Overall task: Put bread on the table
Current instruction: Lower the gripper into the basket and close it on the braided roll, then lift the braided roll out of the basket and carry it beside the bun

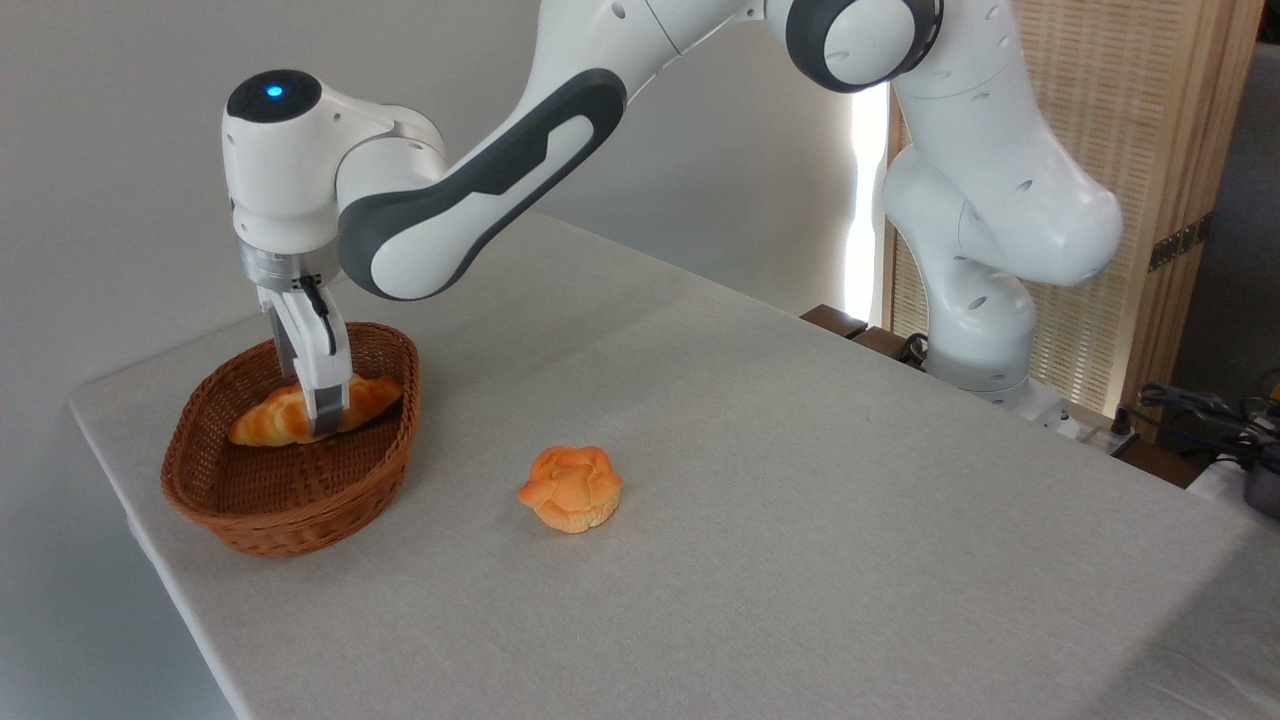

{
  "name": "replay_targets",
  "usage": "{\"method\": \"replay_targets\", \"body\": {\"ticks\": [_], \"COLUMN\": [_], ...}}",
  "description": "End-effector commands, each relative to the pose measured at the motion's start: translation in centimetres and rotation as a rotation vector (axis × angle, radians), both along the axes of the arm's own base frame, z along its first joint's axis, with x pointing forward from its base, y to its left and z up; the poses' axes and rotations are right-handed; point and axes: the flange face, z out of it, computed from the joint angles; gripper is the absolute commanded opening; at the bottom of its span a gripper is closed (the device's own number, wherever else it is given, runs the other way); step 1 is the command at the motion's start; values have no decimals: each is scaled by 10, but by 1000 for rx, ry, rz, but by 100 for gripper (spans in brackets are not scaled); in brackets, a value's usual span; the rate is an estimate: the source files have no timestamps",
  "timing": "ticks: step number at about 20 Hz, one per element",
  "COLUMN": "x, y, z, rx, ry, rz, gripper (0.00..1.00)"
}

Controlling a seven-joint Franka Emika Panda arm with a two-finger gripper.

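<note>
The tool is down inside the basket, fingers pointing straight down, and it's open across the middle of the bread. One finger shows in front of the loaf, the other sits behind it, and the gap between them is fully open. That's a wide gap, open around the bread, not closed onto it.

The bread itself is inside the basket, lying lengthwise and a little tilted, its right tip higher, up near the far right rim, its left tip lower toward the basket's middle. Whether it rests on the basket floor or is lifted clear, I can't tell from this angle.

The basket sits on the surface near the far left corner, close to the left edge. Its wall rises on every side of the loaf, and the tool's fingers reach down past the rim.

Out on the open cloth, a round bun sits by itself to the right of the basket, well apart from it. Beyond the bun, the surface runs wide and bare toward the right and the near edge. The arm stretches in from its base at the far right side, passing high over the back of the surface.
</note>
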Motion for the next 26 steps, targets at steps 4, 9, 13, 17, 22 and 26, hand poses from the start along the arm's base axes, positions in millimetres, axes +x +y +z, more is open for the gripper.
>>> {"method": "replay_targets", "body": {"ticks": [4, 9, 13, 17, 22, 26], "x": [-8, -6, -6, -7, -6, -4], "y": [-14, -13, -13, -13, -12, -2], "z": [-19, -17, -17, -15, -12, 12], "rx": [7, 3, 4, 3, 2, 5], "ry": [-39, -38, -40, -39, -44, -50], "rz": [-6, 11, 8, 11, 12, 26], "gripper": [100, 47, 27, 26, 26, 28]}}
